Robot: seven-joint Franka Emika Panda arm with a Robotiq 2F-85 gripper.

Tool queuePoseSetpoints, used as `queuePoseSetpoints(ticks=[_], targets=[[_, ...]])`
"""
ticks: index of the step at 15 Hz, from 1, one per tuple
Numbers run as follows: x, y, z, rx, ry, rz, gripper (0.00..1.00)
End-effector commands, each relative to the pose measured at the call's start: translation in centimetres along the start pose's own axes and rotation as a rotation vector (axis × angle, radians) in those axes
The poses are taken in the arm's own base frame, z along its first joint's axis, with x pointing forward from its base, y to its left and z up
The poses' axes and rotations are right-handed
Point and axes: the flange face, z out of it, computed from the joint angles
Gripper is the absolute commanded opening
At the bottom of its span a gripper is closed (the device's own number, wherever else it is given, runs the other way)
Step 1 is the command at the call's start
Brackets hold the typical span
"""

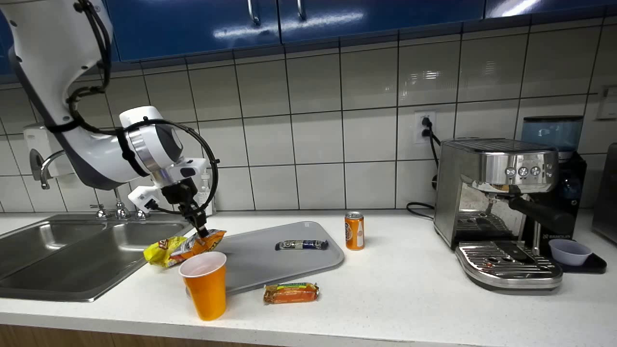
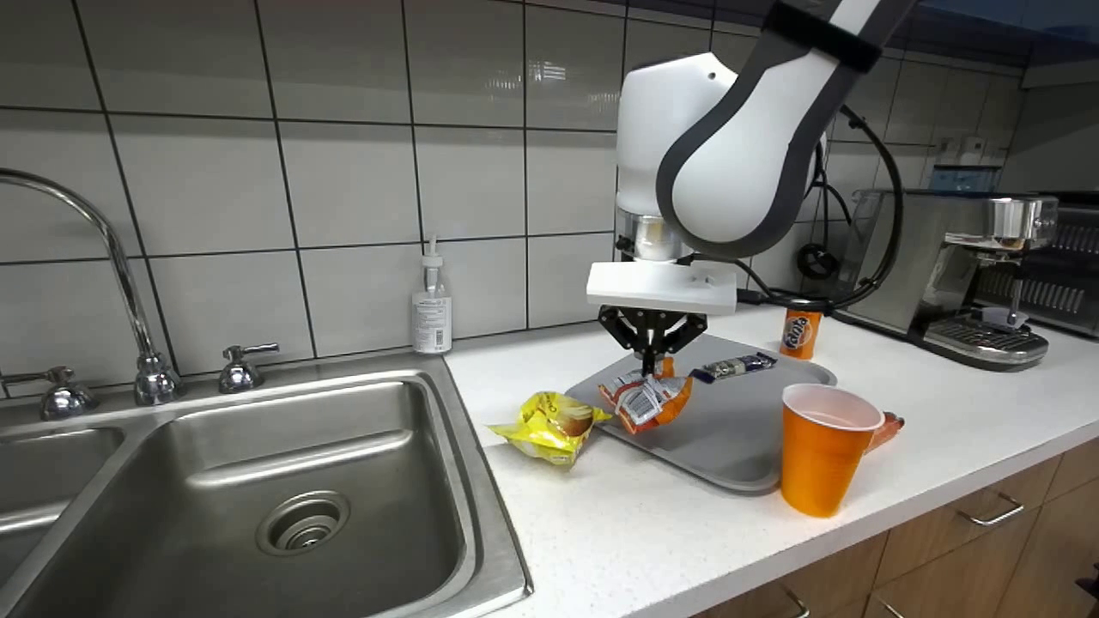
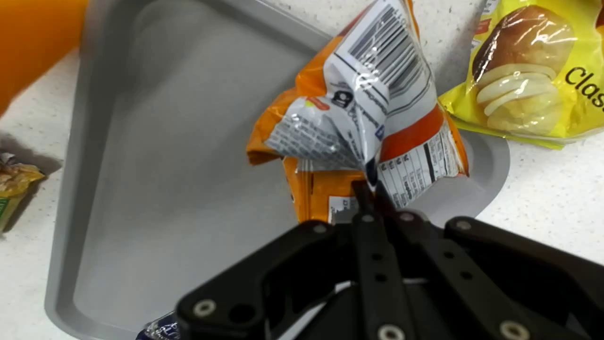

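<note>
In an exterior view, the gripper (image 1: 202, 232) points down with its jaws drawn together on a crinkled orange snack bag (image 1: 195, 248), which sits over one end of the gray tray (image 1: 260, 262). A yellow bag (image 1: 161, 250) lies beside that end, an orange cup (image 1: 207, 294) stands at the tray's front edge, an orange-wrapped bar (image 1: 290, 293) lies beside that edge, a dark blue bar (image 1: 302, 245) lies on the tray, and an orange can (image 1: 354, 230) stands past its opposite end. In an exterior view, the orange snack bag (image 2: 648, 403) is pinched near its top, its body bulging below the jaws at the tray's rim; whether its underside touches the tray cannot be told. In the wrist view, the fingertips (image 3: 362, 196) press together on a gathered fold of film, with the barcode side of the bag reaching across the tray's rim. The bag should be light and floppy, its film slick, its contents hidden but perhaps brittle, so squeezing the puffed middle would risk crushing them. A gathered fold or flat seam, where the film is doubled, looks the better place to hold; a shallow bite there may let the bag swing or slide free.
</note>
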Motion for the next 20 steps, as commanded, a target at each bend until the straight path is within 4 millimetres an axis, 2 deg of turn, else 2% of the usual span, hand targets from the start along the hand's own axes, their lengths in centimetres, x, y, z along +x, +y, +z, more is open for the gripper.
queuePoseSetpoints(ticks=[1,8,15,16,17,20], targets=[[1.9,-1.1,1.1,-0.006,0.014,-0.014,0.0],[4.0,-2.6,3.5,-0.017,0.026,-0.004,0.0],[4.6,-3.6,5.1,-0.025,0.024,-0.004,0.0],[4.6,-3.6,5.1,-0.025,0.024,-0.003,0.26],[4.7,-3.6,5.1,-0.023,0.024,-0.001,0.27],[4.8,-3.4,4.8,-0.019,0.025,0.0,0.48]])
